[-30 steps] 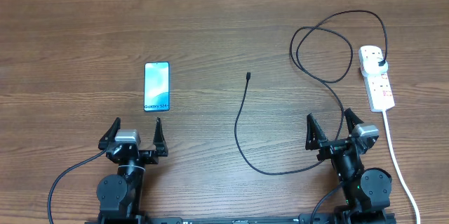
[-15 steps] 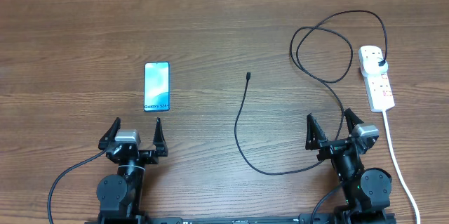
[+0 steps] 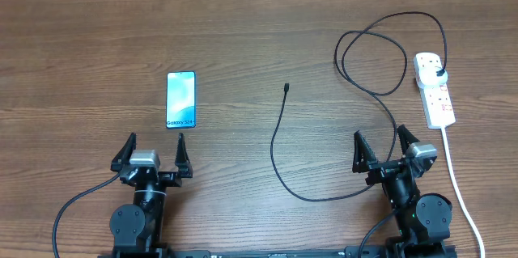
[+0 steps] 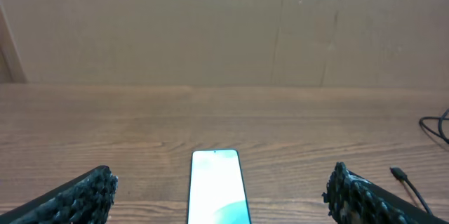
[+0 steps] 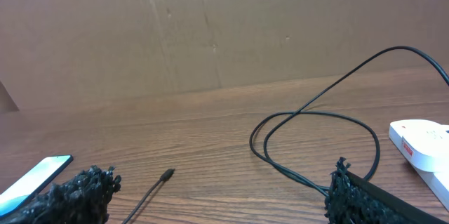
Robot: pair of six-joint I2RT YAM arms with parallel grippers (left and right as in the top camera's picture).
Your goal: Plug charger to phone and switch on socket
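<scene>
Overhead: looped charger [image 3: 273, 133] between phone [image 3: 181, 99] and socket [image 3: 435, 89], beside right end effector [image 3: 379, 132].

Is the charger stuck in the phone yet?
No, it's out. The charger tip lies by itself, well apart from the phone, with nothing touching either one.

Overhead: looks straight down from high up, only the table's back edge in frame. Wrist cams: low, close to the surface, facing the back wall [image 4: 210, 27]. Both catch the phone [image 4: 218, 185].
</scene>
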